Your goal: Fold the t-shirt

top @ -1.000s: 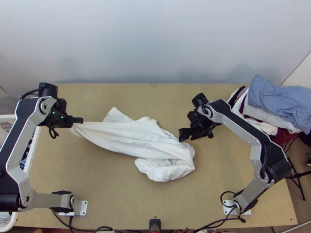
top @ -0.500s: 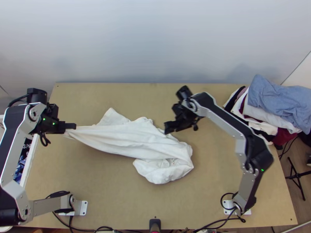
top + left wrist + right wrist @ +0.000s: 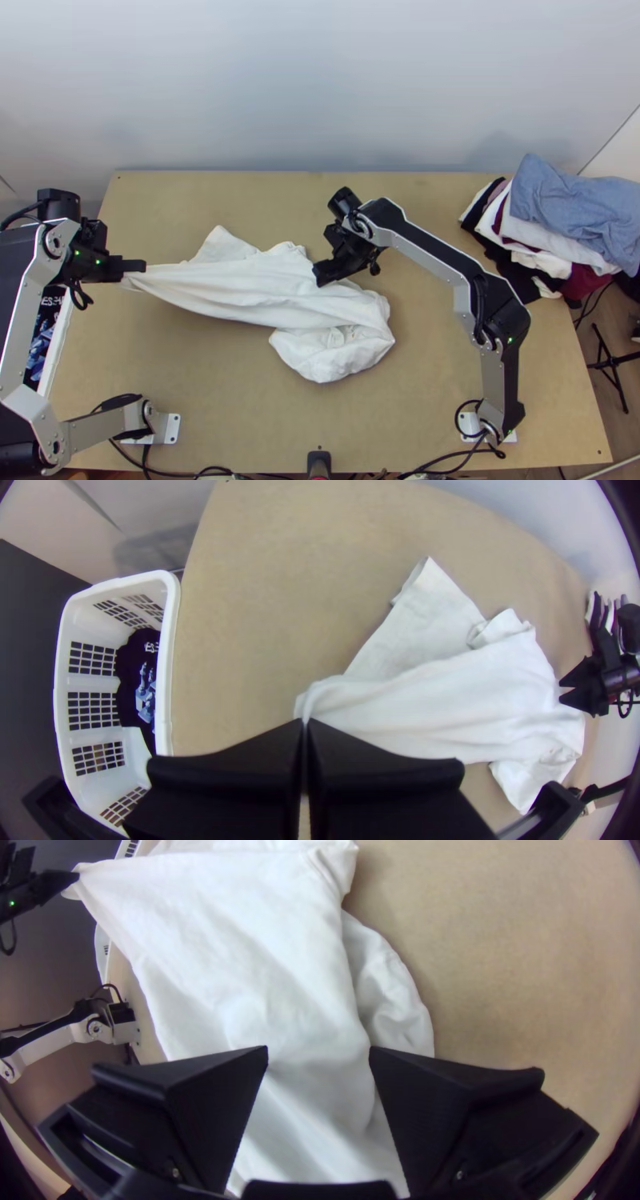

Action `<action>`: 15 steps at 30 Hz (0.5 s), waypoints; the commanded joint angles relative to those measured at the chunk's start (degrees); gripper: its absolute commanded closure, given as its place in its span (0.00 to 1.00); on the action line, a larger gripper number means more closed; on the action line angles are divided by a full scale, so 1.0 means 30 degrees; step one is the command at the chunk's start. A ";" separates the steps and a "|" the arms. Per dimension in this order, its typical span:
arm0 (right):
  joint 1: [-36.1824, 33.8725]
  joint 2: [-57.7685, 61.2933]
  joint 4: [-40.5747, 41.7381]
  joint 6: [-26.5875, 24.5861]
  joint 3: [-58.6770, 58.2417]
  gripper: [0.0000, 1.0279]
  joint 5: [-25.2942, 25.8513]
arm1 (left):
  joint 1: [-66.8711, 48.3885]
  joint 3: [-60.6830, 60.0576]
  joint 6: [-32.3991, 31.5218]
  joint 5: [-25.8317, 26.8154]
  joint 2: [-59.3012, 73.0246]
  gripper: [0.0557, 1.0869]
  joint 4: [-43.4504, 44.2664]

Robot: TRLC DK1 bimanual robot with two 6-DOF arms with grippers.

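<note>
White t-shirt bunched, one end clamped in left pincer; right pincer wide apart above it

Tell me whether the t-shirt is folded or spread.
Neither: the white t-shirt lies bunched, loosely creased, one end pinched in the left gripper.

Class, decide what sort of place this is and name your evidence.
Probably a robotics workspace for practising laundry folding: two robot arms stand at a wooden table, a white garment lies bunched between them, and a clothes pile rests beside.
</note>
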 commanded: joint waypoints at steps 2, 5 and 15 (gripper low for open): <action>0.0337 0.0001 0.2134 0.0275 -0.1783 0.47 0.0012 | 0.0049 -0.0069 0.0024 0.0103 -0.0025 0.96 0.0101; 0.0835 0.0206 0.2866 0.0245 -0.2310 0.47 0.0041 | 0.0020 -0.0040 0.0024 0.0103 -0.0025 0.96 0.0131; 0.0483 -0.2753 0.4507 0.0070 -0.2515 0.97 0.0774 | 0.0664 -0.0157 0.0258 0.0103 -0.0143 0.96 0.0277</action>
